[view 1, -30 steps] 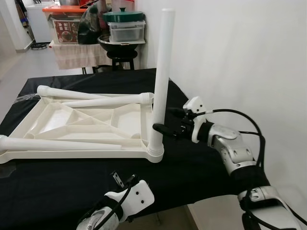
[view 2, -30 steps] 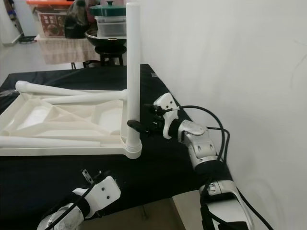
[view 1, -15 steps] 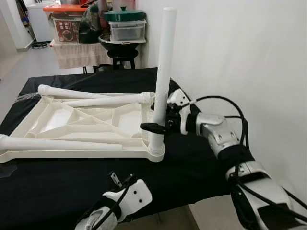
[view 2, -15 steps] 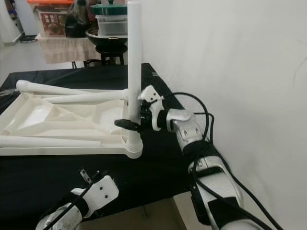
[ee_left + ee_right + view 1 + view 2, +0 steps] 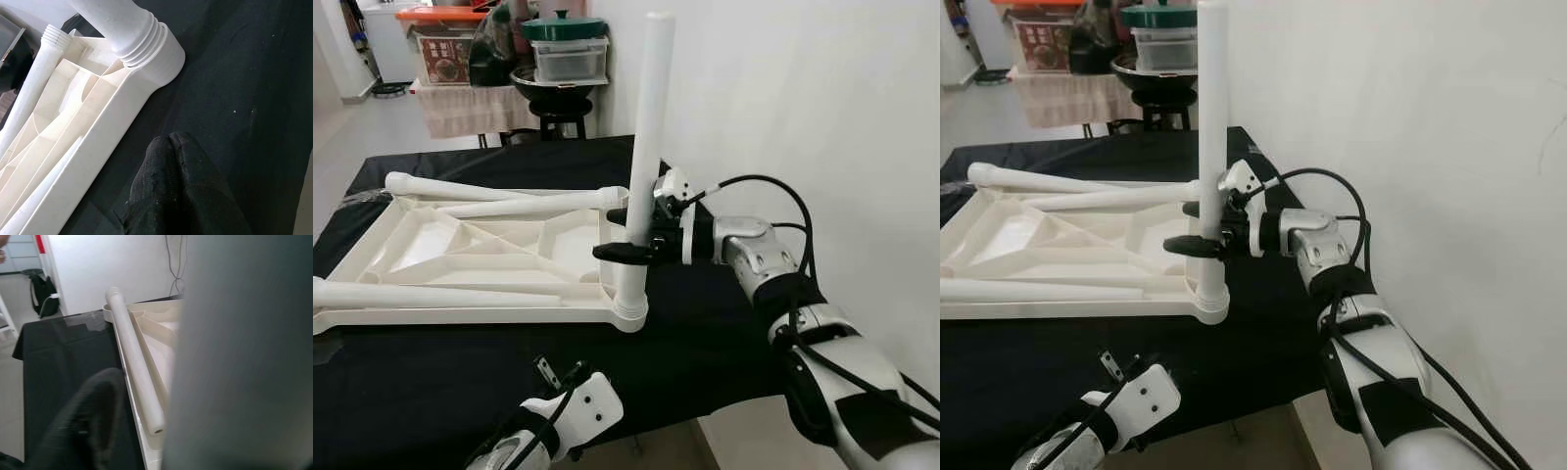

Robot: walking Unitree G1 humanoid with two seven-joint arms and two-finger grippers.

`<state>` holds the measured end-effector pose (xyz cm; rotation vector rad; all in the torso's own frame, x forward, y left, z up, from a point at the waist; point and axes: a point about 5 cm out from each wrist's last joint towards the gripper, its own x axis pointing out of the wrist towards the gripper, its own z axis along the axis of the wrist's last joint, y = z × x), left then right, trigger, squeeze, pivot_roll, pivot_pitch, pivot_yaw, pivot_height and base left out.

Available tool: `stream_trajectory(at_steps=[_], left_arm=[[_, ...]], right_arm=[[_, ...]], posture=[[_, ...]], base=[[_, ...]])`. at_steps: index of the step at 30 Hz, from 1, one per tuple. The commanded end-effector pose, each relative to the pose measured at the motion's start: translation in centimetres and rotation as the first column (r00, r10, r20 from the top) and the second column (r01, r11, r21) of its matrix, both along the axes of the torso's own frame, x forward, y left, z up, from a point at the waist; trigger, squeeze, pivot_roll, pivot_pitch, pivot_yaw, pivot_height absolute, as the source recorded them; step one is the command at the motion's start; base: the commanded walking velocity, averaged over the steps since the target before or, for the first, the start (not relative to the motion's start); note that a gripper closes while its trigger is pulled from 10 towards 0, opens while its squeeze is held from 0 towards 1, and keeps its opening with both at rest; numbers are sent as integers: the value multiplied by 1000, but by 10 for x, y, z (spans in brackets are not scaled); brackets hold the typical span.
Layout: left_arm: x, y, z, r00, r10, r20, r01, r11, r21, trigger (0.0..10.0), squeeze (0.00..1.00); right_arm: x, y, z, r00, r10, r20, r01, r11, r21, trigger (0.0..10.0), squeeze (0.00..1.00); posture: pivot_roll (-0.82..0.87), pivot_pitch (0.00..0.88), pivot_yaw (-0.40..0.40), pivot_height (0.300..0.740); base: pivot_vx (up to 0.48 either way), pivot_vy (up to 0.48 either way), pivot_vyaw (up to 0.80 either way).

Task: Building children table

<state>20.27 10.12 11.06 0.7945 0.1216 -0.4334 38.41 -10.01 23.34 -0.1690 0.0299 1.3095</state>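
Leg (image 5: 646,147) stands upright (axis vertical) in tabletop (image 5: 460,245) corner, right claw (image 5: 631,233) open around it.

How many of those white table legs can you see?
4: one leg upright in the tabletop's near corner socket, right claw around it; three lie loose on the upturned tabletop: far edge, beside it, near edge.

Both head views are bright and evenly lit, sharp from near edge to far, with soft daylight from the room beyond the far edge of the black cloth (image 5: 440,382). The white wall (image 5: 803,98) reads flat with no hard glare. The cloth swallows shadow; only a faint one sits beside the upright leg (image 5: 646,147) at its base. In the right wrist view that leg (image 5: 244,357) is a grey, defocused blur, and one finger (image 5: 88,421) is blurred too
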Motion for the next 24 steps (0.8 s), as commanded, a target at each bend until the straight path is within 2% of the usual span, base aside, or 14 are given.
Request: stream_trajectory(at_steps=[1,10,12,14,15,16,17,18,19,20,21,22,23,24], left_arm=[[-3,0,-1,1000,-4,-8,4,1000,7,10000,0],[-4,0,-1,1000,-1,-10,1,1000,8,10000,0],[-4,0,-2,1000,0,-12,0,1000,8,10000,0],[-4,0,-2,1000,0,-12,0,1000,8,10000,0],[-4,0,-2,1000,0,-12,0,1000,8,10000,0],[-5,1,-1,1000,-1,-11,1,1000,8,10000,0],[-5,1,-1,1000,-1,-11,1,1000,8,10000,0],[-6,1,-1,1000,-1,-10,1,1000,8,10000,0],[-6,2,0,1000,-2,-9,2,1000,7,10000,0],[-6,2,0,1000,-2,-9,2,1000,7,10000,0],[-5,3,2,1000,-3,-7,3,1000,6,10000,0],[-5,3,2,1000,-3,-7,3,1000,6,10000,0],[-4,4,2,1000,-4,-6,4,1000,6,10000,0],[-4,4,2,1000,-4,-6,4,1000,6,10000,0]], right_arm=[[-1,5,4,999,52,4,-52,999,12,0,0],[0,-2,-1,1000,10,-6,-10,1000,9,0,0],[3,-12,-13,994,-112,1,112,993,-24,0,0],[6,-27,-38,948,-318,-22,314,945,-95,0,0],[6,-27,-38,948,-318,-22,314,945,-95,0,0],[6,-35,-66,803,-576,-153,575,816,-61,0,0],[6,-35,-66,803,-576,-153,575,816,-61,0,0],[6,-36,-72,757,-624,-192,627,777,-56,0,0],[-18,-19,-102,664,-708,-240,721,692,-46,0,0],[-18,-19,-102,664,-708,-240,721,692,-46,0,0],[-45,-5,-120,584,-746,-320,784,620,-17,0,0],[-45,-5,-120,584,-746,-320,784,620,-17,0,0],[-67,2,-125,511,-788,-342,837,547,-10,0,0],[-67,2,-125,511,-788,-342,837,547,-10,0,0]], posture=[[116,0,-53,740],[103,0,-50,740],[95,0,-55,740],[91,0,-67,740],[91,0,-67,740],[93,0,-83,740],[93,0,-83,740],[93,0,-83,740],[96,0,-73,740],[96,0,-73,740],[91,0,-63,740],[91,0,-63,740],[58,0,-41,740],[58,0,-41,740]], base=[[0,0,0],[0,0,0],[0,0,0],[0,0,0],[0,0,0],[0,0,0],[0,0,0],[0,0,0],[0,0,0],[0,0,0],[0,0,0],[0,0,0],[0,0,0],[0,0,0]])
